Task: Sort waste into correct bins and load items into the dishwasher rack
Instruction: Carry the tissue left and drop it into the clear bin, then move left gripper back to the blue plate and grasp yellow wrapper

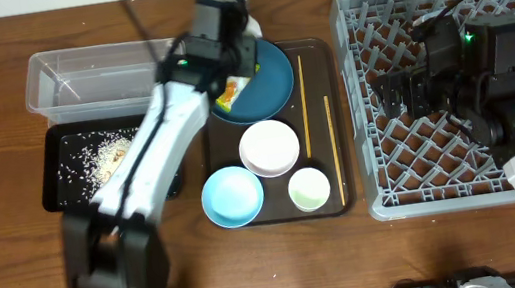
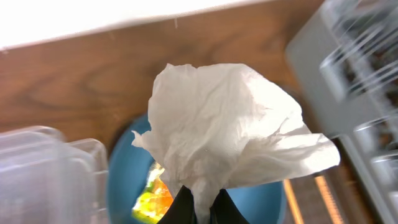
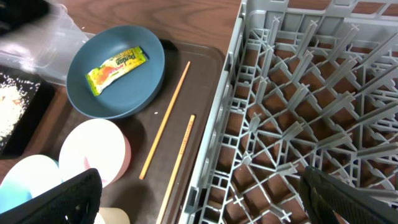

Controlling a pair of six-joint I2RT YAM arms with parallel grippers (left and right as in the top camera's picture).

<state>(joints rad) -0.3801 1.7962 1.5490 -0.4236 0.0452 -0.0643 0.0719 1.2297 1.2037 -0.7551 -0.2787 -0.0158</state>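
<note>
My left gripper [image 2: 202, 208] is shut on crumpled white tissue [image 2: 230, 137] and holds it above the dark blue plate [image 1: 270, 87]; in the overhead view it [image 1: 228, 17] is at the plate's far edge. The yellow-green wrapper [image 3: 117, 70] lies on that plate. The clear tub [image 1: 77, 78] and the black tray [image 1: 73, 195], which holds rice scraps [image 1: 98, 156], stand to the left. A white bowl [image 1: 268, 147], a light blue bowl [image 1: 233, 196], a green cup [image 1: 308, 188] and two chopsticks [image 1: 305, 107] sit on the brown tray. My right gripper [image 3: 205, 199] is open and empty over the grey rack [image 1: 451, 86].
The dark brown serving tray [image 1: 311, 56] lies between the bins and the rack and stops just short of the rack's left wall. My left arm stretches diagonally over the black tray's right end. Bare wooden table [image 1: 13, 269] shows at the front left.
</note>
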